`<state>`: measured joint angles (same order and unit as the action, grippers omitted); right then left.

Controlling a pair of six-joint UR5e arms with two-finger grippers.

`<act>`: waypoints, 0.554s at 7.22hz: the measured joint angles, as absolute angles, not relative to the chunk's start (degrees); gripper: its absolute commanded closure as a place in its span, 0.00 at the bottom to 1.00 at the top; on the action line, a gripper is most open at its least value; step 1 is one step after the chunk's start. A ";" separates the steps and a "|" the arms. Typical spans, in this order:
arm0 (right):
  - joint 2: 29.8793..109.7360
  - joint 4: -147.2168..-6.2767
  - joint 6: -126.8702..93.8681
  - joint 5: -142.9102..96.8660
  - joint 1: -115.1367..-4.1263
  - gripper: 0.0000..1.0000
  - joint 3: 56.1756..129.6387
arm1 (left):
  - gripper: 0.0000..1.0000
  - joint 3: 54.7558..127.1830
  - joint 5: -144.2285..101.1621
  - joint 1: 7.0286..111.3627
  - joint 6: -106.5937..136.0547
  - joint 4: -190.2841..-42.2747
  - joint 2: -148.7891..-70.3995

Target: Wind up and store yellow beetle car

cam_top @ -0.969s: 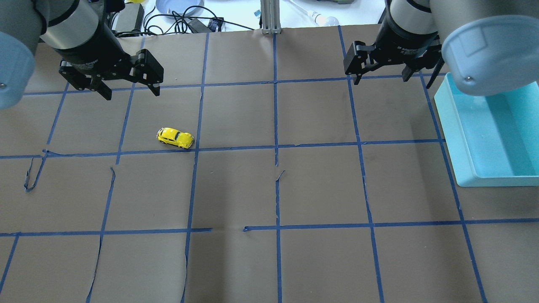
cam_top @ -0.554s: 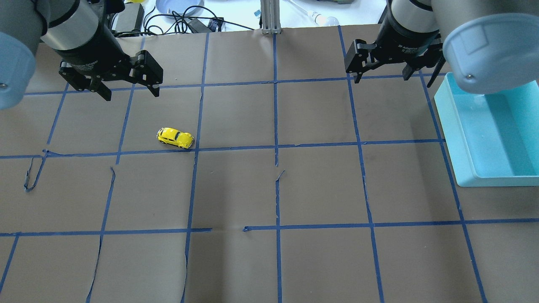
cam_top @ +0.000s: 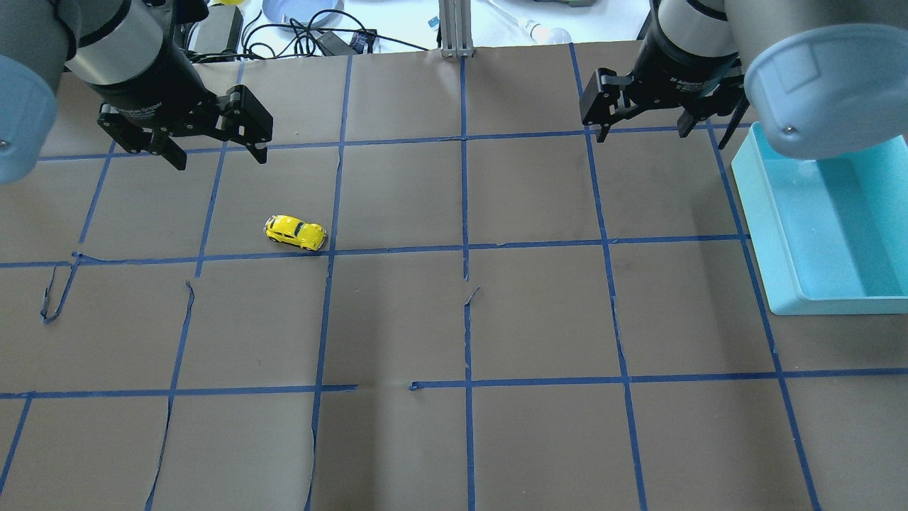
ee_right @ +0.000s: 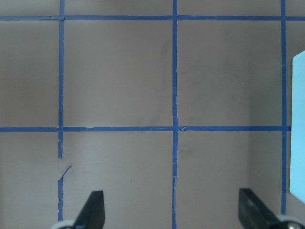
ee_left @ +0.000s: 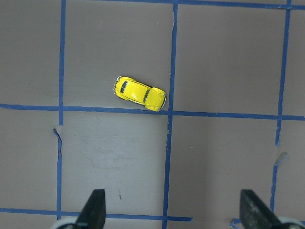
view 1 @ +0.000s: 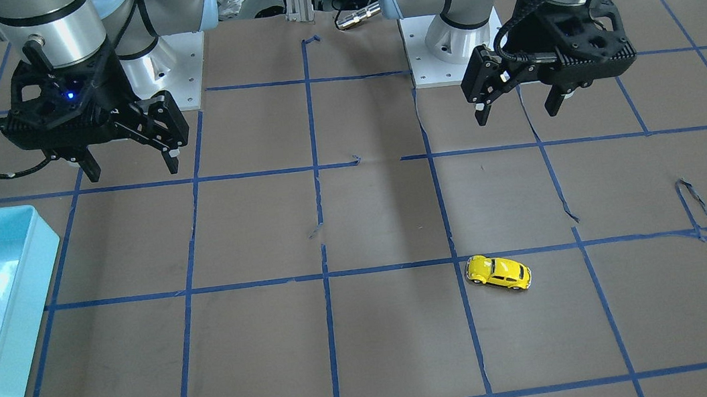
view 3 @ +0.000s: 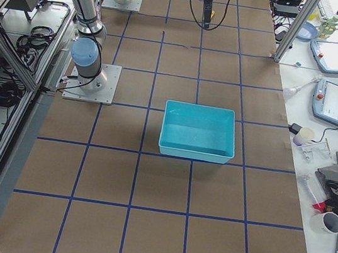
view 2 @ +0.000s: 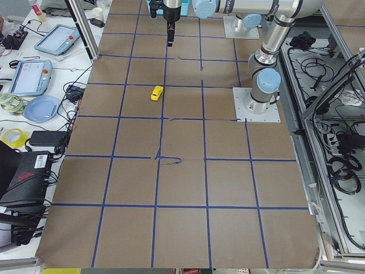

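bin [cam_top: 759, 234]: cut by right edge | yellow beetle car [view 2: 157, 92]: details too small

The beetle car [cam_top: 295, 233] sits on the surface [cam_top: 454, 319] in the robot's left half, just beside a tape line [cam_top: 397, 249]. The left end effector [cam_top: 221, 160] hangs above the surface, apart from the car. The bin [cam_top: 762, 213] stands at the surface's right edge, well apart from the car. The right end effector [cam_top: 643, 135] hangs just left of the bin.
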<state>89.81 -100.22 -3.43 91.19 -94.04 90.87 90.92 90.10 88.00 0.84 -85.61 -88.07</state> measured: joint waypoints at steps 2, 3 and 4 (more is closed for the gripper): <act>89.93 -100.20 -3.43 91.28 -94.10 0.00 90.92 | 0.00 90.83 90.09 87.98 0.79 -85.61 -88.09; 89.95 -100.20 -3.43 91.32 -94.14 0.00 90.88 | 0.00 90.85 90.09 87.98 0.73 -85.59 -88.09; 89.94 -100.19 -3.43 91.31 -94.18 0.00 90.81 | 0.00 90.93 90.15 87.98 0.39 -85.26 -88.10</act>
<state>89.94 -100.19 -3.43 91.31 -94.18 90.81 90.93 90.15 87.98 0.39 -85.26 -88.10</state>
